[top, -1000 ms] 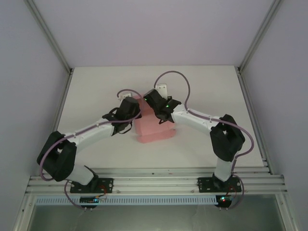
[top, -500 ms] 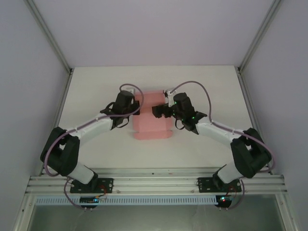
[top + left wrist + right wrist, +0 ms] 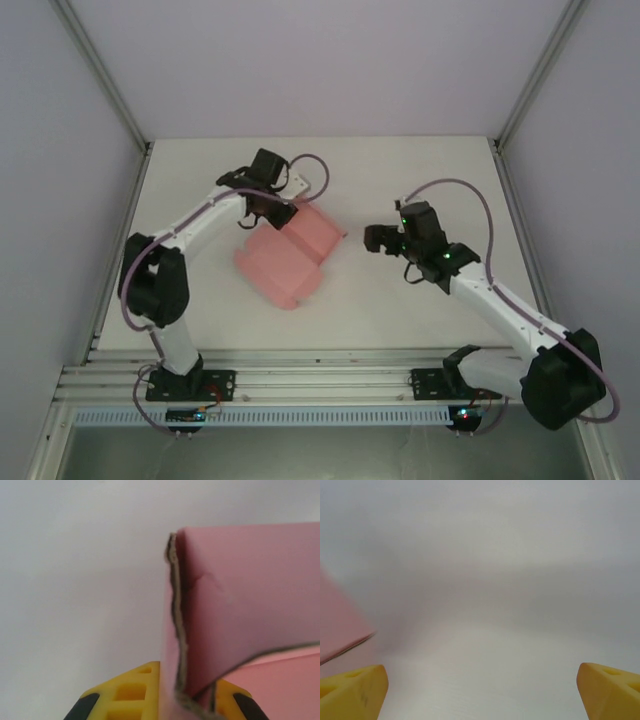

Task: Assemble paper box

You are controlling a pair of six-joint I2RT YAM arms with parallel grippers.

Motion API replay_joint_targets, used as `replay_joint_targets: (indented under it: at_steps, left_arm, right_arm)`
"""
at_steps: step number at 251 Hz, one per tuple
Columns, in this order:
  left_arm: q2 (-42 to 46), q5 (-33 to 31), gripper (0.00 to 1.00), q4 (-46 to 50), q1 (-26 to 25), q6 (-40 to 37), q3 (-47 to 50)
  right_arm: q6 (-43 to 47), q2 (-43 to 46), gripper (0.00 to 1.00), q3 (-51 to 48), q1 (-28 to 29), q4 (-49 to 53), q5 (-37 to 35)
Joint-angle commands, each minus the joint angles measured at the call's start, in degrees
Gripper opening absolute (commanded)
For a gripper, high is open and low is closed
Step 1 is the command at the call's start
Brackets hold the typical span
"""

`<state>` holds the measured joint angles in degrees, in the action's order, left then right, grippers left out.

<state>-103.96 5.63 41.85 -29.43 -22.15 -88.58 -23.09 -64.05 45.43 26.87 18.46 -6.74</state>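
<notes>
One arm holds: the left gripper (image 3: pixel 278 203) pinches the box (image 3: pixel 285 258) by its 12 o'clock wall, turning it near the middle of the table (image 3: pixel 430 170). At the box's 3 o'clock, well apart, the right gripper (image 3: pixel 376 238) hangs spread wide, probably ready to fold a flap.

The paper box (image 3: pixel 283 262) is plain pink, jaws yellow, table (image 3: pixel 430 170) white.

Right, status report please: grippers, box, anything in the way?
Left gripper shut on box edge. Right gripper open, apart from box. Box partly folded. Nothing seen in the way.
</notes>
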Motion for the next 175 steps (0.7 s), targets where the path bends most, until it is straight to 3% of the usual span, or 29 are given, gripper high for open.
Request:
replay_joint_targets:
  at_steps: [1,21,57,80,152,175]
  left_arm:
    - [-6.3,2.5,0.05,21.7,-3.8,-17.7,-13.1]
    - [-12.0,-1.9,0.07,28.7,-6.9,-22.4,-21.2]
    - [-23.5,-17.4,0.03,34.8,-11.7,-25.0,-33.8]
    - [-29.3,-21.2,0.0,36.8,-12.9,-25.6,-41.1]
    - [-31.6,-26.5,0.14,30.3,-15.5,-26.7,-35.7]
    - [-31.4,-25.3,0.29,29.7,-15.7,-25.6,-35.6]
  right_arm:
    - [-3.1,4.8,0.99,-3.8,-3.1,8.8,-1.7]
    - [-3.4,8.1,0.99,-6.0,-5.4,9.4,-0.5]
    - [-4.0,12.9,0.99,-9.4,-8.3,9.2,0.1]
    - [-4.2,14.4,0.99,-10.3,-10.1,9.1,2.2]
    - [-4.0,13.7,0.99,-10.7,-11.9,9.2,4.7]
    - [-3.9,13.5,0.99,-11.0,-12.1,9.2,5.1]
